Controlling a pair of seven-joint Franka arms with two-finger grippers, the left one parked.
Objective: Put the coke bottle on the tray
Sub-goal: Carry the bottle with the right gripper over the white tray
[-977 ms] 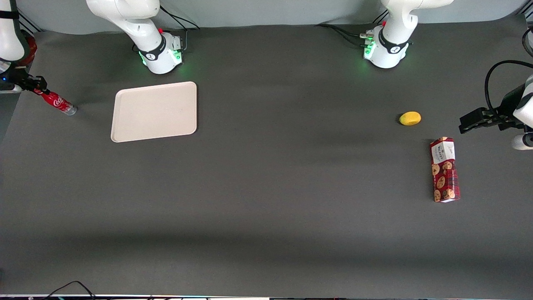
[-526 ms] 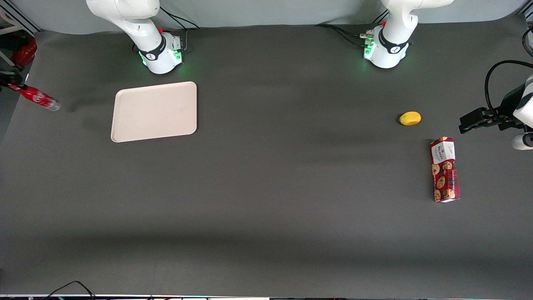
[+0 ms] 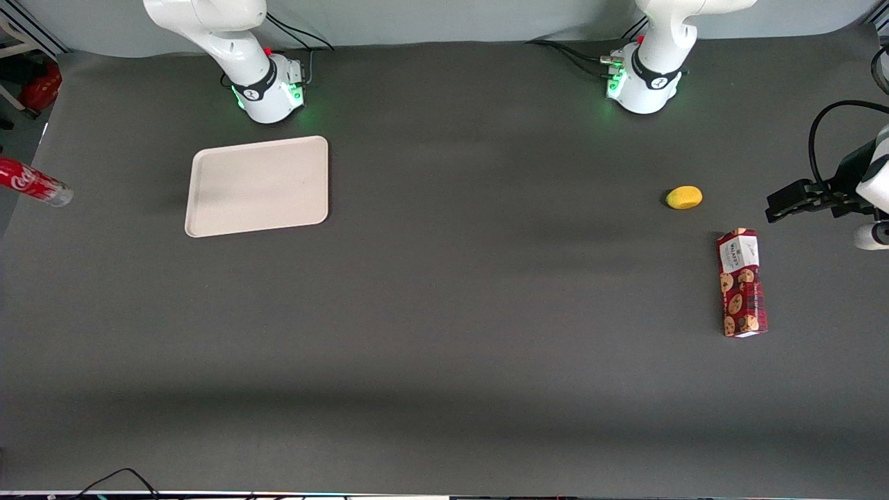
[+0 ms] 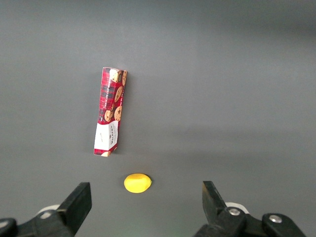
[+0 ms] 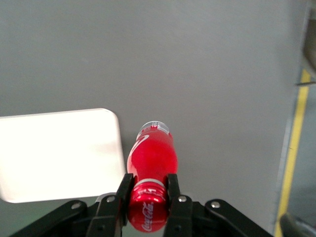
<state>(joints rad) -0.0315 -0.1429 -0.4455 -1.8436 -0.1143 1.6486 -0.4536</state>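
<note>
Right wrist view gave the clearest account: the gripper [image 5: 149,193] had its two fingers [image 5: 124,190] closed around the neck end of the coke bottle [image 5: 151,157], whose silvery base pointed away from the camera over the grey tabletop. Beside the bottle in that view lay a rounded corner of the tray [image 5: 59,153], apart from the bottle and not under it.

Front view showed none of the gripper; only the lower part of the coke bottle [image 3: 35,184] reached in at the picture's edge, tilted, at the working arm's end of the table. It hung well apart from the tray [image 3: 257,185], which lay flat just in front of the working arm's base [image 3: 269,94], with bare mat between the two.

Toward the parked arm's end of the table a yellow lemon [image 3: 684,197] lay on the mat, and a red cookie box [image 3: 742,282] lay on its side nearer the front camera than the lemon. Left wrist view showed that same cookie box [image 4: 110,111] and lemon [image 4: 137,182] close together, neither touching the other.
</note>
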